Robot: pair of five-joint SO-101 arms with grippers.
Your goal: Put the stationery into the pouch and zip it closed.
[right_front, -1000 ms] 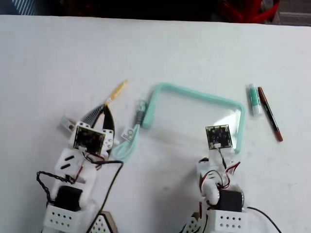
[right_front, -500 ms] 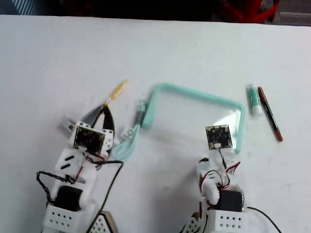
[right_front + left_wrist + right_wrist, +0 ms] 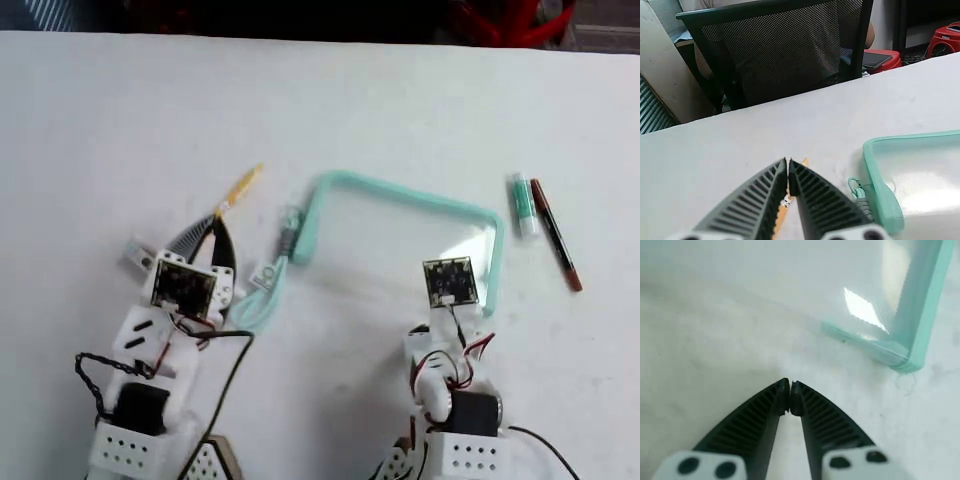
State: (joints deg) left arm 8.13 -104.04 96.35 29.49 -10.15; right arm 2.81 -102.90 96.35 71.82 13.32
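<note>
The pouch (image 3: 395,235) lies flat on the white table (image 3: 150,100), about midway between its left and right edges and nearer the arms' edge than the far one. It has a clear face and a teal rim; whether its zip is shut cannot be told. A teal strap (image 3: 258,300) trails from its left end toward the near edge.

The left gripper (image 3: 788,165) sits left of the pouch with its jaws together, tips touching and nothing clamped between them. An orange pencil (image 3: 242,186) lies on the table just beyond those tips, slanting toward the far edge; in the left wrist view it shows just under the tips.

The right gripper (image 3: 790,387) is at the pouch's near right corner, jaws likewise closed on nothing, tips just short of the teal rim.

A glue stick (image 3: 522,205) and a pen (image 3: 553,232) lie side by side toward the right edge — outside the pouch, apart from both grippers.
</note>
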